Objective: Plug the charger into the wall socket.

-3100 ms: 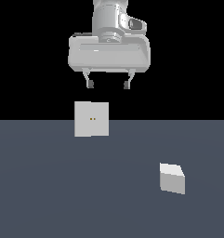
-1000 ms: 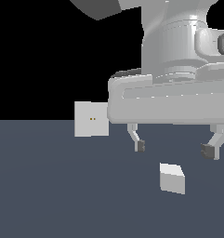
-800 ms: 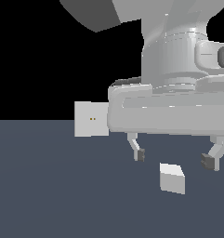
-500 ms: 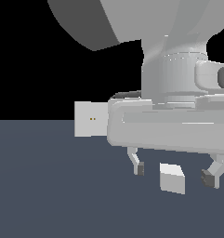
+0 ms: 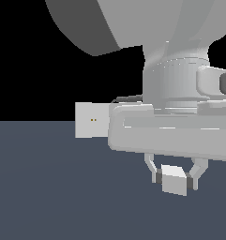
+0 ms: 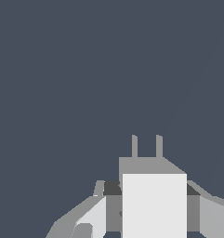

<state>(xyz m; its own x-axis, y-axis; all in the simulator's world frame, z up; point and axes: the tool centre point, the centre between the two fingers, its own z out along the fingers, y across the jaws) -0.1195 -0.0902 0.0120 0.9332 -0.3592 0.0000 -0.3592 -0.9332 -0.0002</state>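
White charger (image 5: 174,180) is gripped between the fingers (image 5: 155,174) of the claw (image 5: 175,180) above the bench (image 5: 48,187), well apart from the wall socket (image 5: 91,120).

The exterior view sits low and level, close to the arm, which fills its upper right. It looks across the dark grey floor (image 5: 48,187) toward a black backdrop, with the wall socket (image 5: 92,120) upright, facing the camera. The wrist view looks steeply down at the same floor from very near, framing the charger (image 6: 154,204) between the gripper (image 6: 153,204) fingers. The 2 views share the charger (image 5: 174,180), the gripper (image 5: 175,180) and the floor.
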